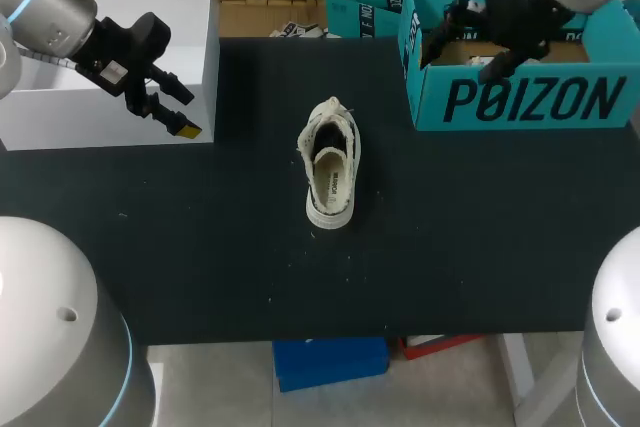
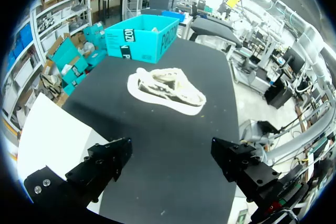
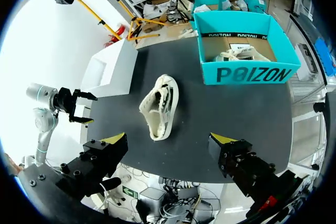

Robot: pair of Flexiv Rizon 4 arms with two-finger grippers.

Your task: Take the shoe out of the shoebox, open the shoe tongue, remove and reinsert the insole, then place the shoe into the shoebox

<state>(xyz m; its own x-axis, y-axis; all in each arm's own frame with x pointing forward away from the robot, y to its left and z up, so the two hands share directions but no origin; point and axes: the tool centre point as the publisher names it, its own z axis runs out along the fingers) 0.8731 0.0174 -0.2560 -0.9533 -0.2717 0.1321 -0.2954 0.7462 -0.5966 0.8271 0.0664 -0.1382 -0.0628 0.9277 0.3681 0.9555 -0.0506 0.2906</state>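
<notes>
now the sneaker sits sole down at the middle of the worktop, apart from the teal shoebox in the far right corner, likely so either arm can work its opening; left jaws and right jaws both gape, holding nothing.

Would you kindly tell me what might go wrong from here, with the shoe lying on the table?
The shoe lies loose, apart from the open left gripper and open right gripper; pushing at its tongue may slide it. The shoebox already holds white contents, which might crowd the shoe's return.
</notes>
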